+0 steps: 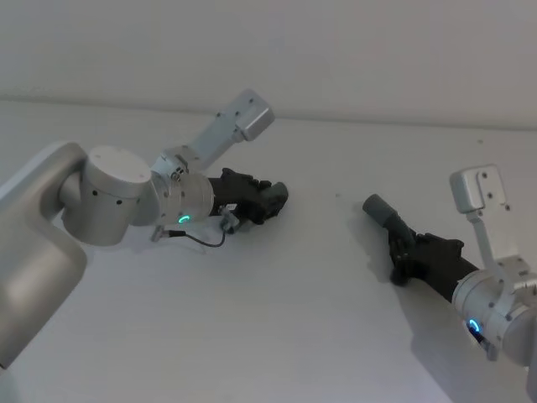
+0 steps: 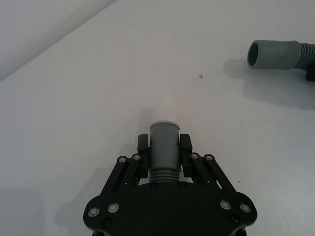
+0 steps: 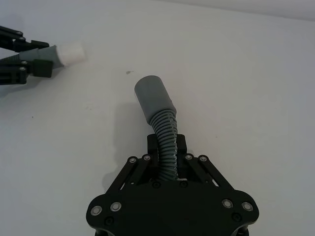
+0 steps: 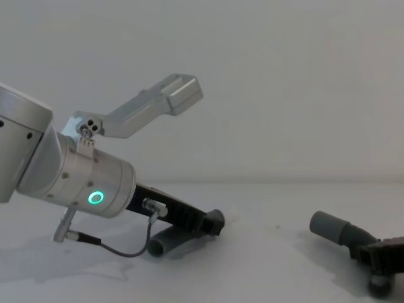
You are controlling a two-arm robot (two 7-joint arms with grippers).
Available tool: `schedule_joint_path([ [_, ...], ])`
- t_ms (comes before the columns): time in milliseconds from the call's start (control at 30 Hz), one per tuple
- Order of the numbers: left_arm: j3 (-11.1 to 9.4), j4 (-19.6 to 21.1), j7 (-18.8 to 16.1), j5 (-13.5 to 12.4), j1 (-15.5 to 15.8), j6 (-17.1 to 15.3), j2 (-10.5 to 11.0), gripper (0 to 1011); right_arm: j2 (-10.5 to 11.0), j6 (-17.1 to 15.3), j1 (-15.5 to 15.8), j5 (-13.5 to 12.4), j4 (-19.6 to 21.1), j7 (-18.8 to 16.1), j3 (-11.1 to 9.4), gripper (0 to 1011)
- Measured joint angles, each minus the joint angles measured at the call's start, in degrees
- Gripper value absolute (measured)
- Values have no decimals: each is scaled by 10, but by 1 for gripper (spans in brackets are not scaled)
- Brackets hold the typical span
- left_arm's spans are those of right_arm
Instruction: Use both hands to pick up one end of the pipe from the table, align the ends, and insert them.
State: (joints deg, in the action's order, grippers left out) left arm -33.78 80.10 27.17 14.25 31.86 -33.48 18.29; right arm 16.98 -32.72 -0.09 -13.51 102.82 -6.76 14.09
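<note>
Two dark-grey ribbed pipe pieces are held, one per gripper, over the white table [image 1: 319,336]. My left gripper [image 2: 164,143] is shut on the grey collar [image 2: 163,140] of the left pipe, whose white tip [image 3: 69,53] points toward the right one. In the chest view its other end [image 4: 161,245] hangs low behind the left gripper [image 4: 213,222]. My right gripper [image 3: 166,146] is shut on the ribbed part of the right pipe [image 3: 166,135]. Its wide grey socket [image 1: 377,207] faces the left gripper [image 1: 275,198]. A wide gap separates the two ends.
The pale wall [image 1: 336,50] rises behind the table's far edge. A small dark speck [image 2: 201,75] lies on the surface between the two pipe ends. The left arm's thin black cable [image 4: 120,251] loops below its wrist.
</note>
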Motion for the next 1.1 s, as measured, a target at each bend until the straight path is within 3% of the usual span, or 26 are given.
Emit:
schedule_joint_path([
  [367,-10,1,14,-19,21,32,4,359,19,60,5,-6,6,-45,-5,184],
  [600,-17,3,42,-23,41,62,12,359,47,108,8,-20,11,-94,-8,183],
  [1100,-34,4,147,-4,77,130,44,359,115,185,5,-46,10,-208,-7,183],
])
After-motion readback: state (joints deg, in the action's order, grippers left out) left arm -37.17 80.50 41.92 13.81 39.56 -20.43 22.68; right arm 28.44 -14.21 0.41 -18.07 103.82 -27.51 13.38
